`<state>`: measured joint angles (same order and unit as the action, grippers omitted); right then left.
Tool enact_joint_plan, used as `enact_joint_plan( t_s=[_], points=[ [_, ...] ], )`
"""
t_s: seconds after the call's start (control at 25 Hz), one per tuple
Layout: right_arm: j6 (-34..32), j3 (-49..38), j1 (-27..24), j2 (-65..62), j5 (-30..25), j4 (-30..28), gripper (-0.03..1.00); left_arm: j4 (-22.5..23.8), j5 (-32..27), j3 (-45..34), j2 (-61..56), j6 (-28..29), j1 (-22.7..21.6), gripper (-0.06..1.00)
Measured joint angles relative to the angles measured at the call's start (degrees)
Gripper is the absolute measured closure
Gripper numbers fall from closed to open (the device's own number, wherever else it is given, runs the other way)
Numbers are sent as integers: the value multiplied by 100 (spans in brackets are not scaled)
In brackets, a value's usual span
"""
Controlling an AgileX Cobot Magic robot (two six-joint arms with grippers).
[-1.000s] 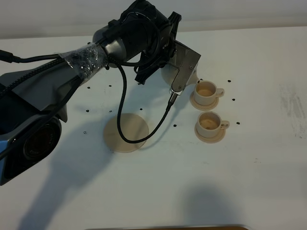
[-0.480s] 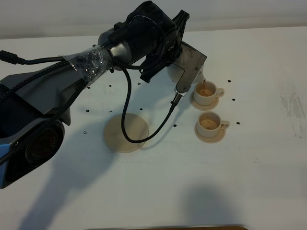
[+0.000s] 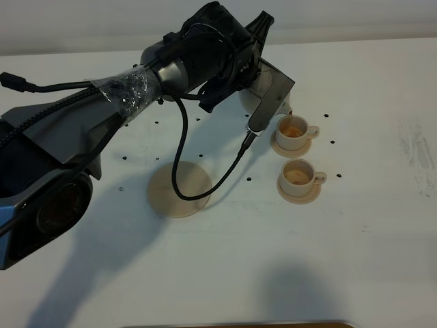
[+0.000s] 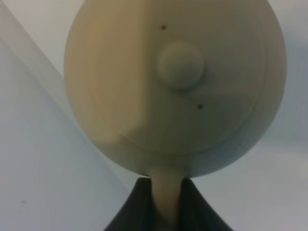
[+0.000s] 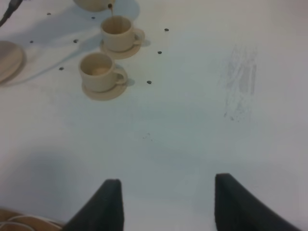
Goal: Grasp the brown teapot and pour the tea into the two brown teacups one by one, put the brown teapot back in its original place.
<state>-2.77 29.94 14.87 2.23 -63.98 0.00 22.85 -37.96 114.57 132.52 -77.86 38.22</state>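
Note:
The brown teapot [image 4: 173,86] fills the left wrist view, lid knob toward the camera. My left gripper [image 4: 166,209] is shut on its loop handle. In the high view my left arm [image 3: 198,58] hides nearly all of the pot. The pot's underside [image 5: 94,4] hangs tilted over the far teacup [image 3: 293,130], and a thin dark stream of tea falls into that cup [image 5: 117,32]. The near teacup [image 3: 297,176] stands on its saucer just in front. The large round saucer plate [image 3: 179,189] lies bare to the left. My right gripper [image 5: 168,202] is open, with nothing between its fingers, well short of the cups.
A black cable [image 3: 181,157] from the left wrist loops down over the plate. Small black dots mark the white table around the cups. A grey scuff [image 5: 240,82] lies to the right. A wooden strip [image 3: 239,324] shows at the table's front edge.
My left arm has shifted a little to the right, bringing the teapot's spout over the far teacup. The cups, the plate and the right gripper have not moved.

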Motion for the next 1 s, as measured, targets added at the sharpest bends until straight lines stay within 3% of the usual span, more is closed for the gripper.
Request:
enact_joint_plan(
  t_s=[1.0],
  points=[
    [0,0,0,0,0,0,53,151,133,0,0,-444,32,86]
  ],
)
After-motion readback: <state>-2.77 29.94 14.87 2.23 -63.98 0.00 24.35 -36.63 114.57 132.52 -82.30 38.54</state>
